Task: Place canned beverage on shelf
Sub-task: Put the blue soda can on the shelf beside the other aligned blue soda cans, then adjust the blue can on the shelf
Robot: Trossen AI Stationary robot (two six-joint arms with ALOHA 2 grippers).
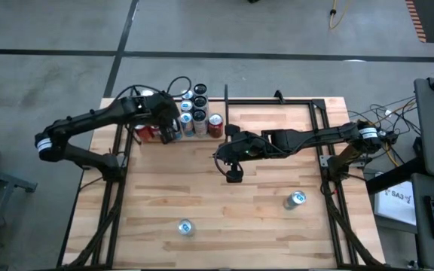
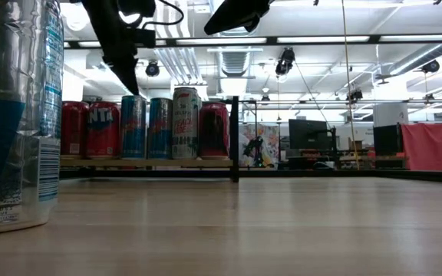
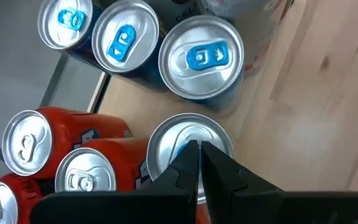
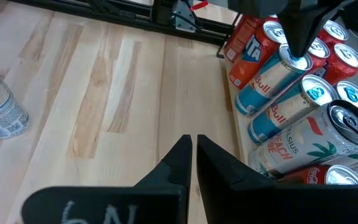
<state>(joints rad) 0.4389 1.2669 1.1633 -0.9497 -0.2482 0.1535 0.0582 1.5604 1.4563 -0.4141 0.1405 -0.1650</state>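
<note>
The shelf (image 2: 152, 162), a narrow black-framed bay with a light wood floor, stands at the table's far left. Several cans stand on it: red ones (image 2: 102, 129), blue ones (image 2: 159, 126), a pale one (image 2: 185, 123). My left gripper (image 2: 131, 86) is shut and points down over a blue can (image 3: 166, 140) in the row's front. My right gripper (image 1: 233, 177) is shut with nothing in it, raised over the table's middle. Two silver cans (image 1: 185, 226) (image 1: 296, 199) stand upright on the table near its front edge. My left gripper has its shut fingertips (image 4: 297, 50) right at the lid (image 3: 185, 134) of the blue can, coming from above at a slant. Whether they touch the lid cannot be told. The can stands upright on the shelf floor.
A wider bay of the same black frame (image 1: 315, 105) runs along the far edge to the right. One loose silver can (image 2: 14, 115) stands very close to the low camera. Bare wood (image 1: 224, 218) lies between the two loose cans.
</note>
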